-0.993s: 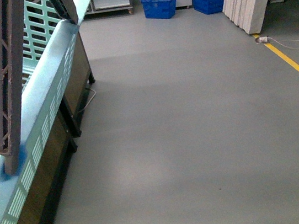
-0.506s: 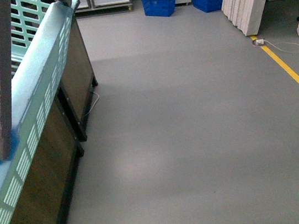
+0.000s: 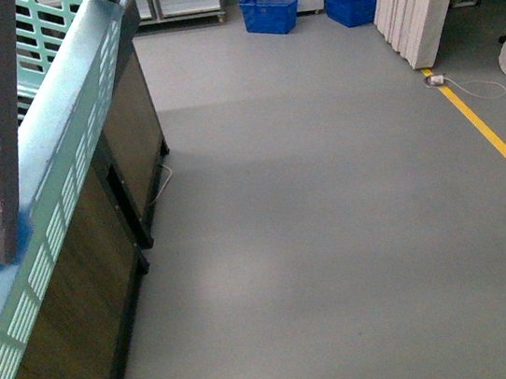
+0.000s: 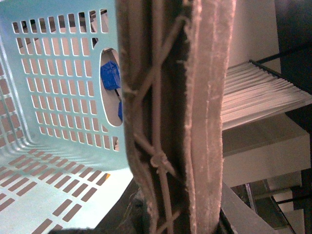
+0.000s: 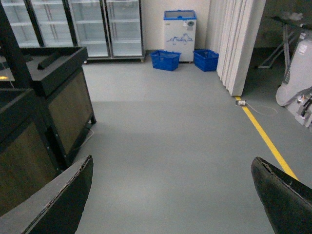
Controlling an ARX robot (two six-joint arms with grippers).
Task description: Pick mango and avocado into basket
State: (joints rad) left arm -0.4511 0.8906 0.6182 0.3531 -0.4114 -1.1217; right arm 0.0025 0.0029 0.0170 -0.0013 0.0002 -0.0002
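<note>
Since the robot has turned a bit, the basket (image 3: 59, 151) has slid further left, close by the dark stand (image 3: 89, 297). I cannot tell if the left gripper grips its handle (image 4: 170, 122). No mango or avocado shows yet. The right gripper (image 5: 173, 165) is wide apart, empty.

The front view looks down along the grey floor (image 3: 335, 234), with the basket (image 3: 68, 149) rim close at the frame's left. The left wrist view sits almost against the basket handle (image 4: 170, 122). The right wrist view looks low between the right gripper (image 5: 171, 163)'s spread fingers. All three catch the distant blue baskets (image 3: 270, 10).
</note>
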